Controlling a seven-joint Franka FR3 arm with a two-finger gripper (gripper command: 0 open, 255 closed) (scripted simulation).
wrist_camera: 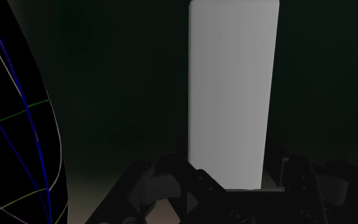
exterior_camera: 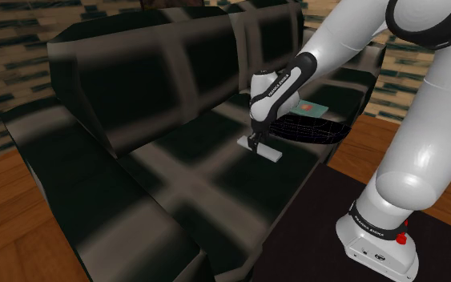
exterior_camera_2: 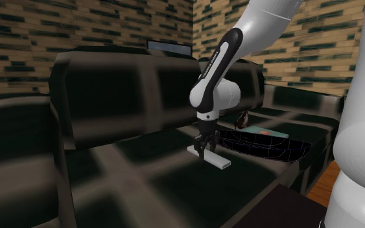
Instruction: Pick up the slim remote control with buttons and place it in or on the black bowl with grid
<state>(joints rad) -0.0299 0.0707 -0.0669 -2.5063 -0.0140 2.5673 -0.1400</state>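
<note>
The remote (exterior_camera: 272, 154) is a plain pale slab with no buttons drawn, lying flat on the dark sofa seat (exterior_camera: 199, 152). My black gripper (exterior_camera: 255, 147) points straight down on its end nearer the backrest and is shut on it. In the second exterior view the gripper (exterior_camera_2: 202, 153) stands on the remote (exterior_camera_2: 218, 160), which still rests on the cushion. The wrist view has the remote (wrist_camera: 231, 95) running away from the gripper (wrist_camera: 228, 173), one finger on each long side. The black bowl (exterior_camera: 308, 130) with thin grid lines sits just beyond the remote, towards the stand; its wall (wrist_camera: 12, 127) is close beside the gripper.
The sofa backrest (exterior_camera: 151, 80) rises close behind the gripper. A flat teal thing with a red spot (exterior_camera: 310, 107) lies at the bowl's far rim; I cannot tell whether it is inside. The stand (exterior_camera: 376, 240) sits at the lower right on a dark mat, wooden floor around.
</note>
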